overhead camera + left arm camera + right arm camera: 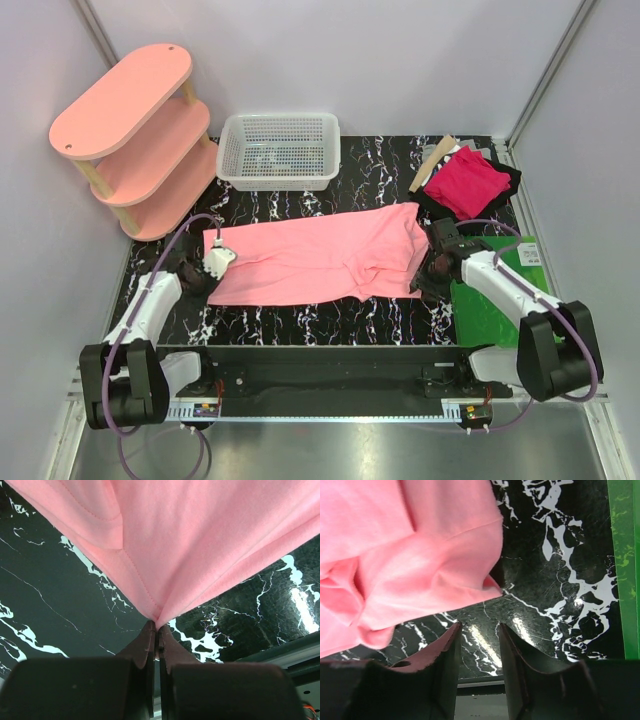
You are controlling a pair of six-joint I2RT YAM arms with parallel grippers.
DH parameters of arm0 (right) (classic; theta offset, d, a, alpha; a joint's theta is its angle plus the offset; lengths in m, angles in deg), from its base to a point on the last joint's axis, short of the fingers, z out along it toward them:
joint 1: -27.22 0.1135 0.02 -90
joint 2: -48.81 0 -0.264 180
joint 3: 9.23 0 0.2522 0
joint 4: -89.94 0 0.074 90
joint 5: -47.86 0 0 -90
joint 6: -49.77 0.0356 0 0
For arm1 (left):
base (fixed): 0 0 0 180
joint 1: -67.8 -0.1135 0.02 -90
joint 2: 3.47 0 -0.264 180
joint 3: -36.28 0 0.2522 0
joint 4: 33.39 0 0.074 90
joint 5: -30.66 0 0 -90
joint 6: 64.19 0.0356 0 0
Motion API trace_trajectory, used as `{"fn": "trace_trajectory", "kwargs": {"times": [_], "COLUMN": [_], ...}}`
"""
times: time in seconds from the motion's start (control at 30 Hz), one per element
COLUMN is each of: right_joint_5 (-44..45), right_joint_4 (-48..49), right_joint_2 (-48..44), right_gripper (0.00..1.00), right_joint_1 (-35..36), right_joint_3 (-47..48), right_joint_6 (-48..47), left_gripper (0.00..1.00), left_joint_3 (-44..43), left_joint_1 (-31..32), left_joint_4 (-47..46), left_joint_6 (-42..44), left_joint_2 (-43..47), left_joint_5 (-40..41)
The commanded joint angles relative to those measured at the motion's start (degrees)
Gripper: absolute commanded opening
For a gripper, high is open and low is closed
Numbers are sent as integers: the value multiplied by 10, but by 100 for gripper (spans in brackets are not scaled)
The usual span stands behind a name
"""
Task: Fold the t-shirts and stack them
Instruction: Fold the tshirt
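Two shirts: salmon-pink t-shirt [320, 255] spread flat, magenta t-shirt [466, 182] bunched far right. Behind: one mesh basket [280, 120], one shelf unit [120, 100]; one green mat [490, 310]. Pinching pink edge: left gripper [157, 629]; parted, empty: right gripper [479, 625].

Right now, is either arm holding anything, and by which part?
Left arm's jaws pinch the salmon-pink t-shirt by its left-end edge; right arm's jaws stand open, empty.

Low left arm [150, 302], jaws pinched together — low right arm [500, 284], jaws parted.

White arms [150, 302], black joints [118, 382], purple cables [186, 226]
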Motion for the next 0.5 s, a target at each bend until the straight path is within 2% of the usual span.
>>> {"fn": "trace_trajectory", "kwargs": {"times": [0.0,0.17,0.47], "right_joint_5": [9,31,27], "right_joint_4": [-2,5,23], "right_joint_2": [39,61,96], "right_gripper": [44,44,36], "right_joint_1": [-1,-1,-2], "right_joint_3": [24,36,49], "right_joint_6": [-1,-9,-14], "left_gripper": [0,0,0], "left_joint_3": [-19,-22,-18], "left_joint_1": [-12,-21,-32], "left_joint_4": [-15,-16,-20], "left_joint_6": [7,14,19], "left_joint_2": [4,-3,-12], "left_joint_5": [0,1,-6]}}
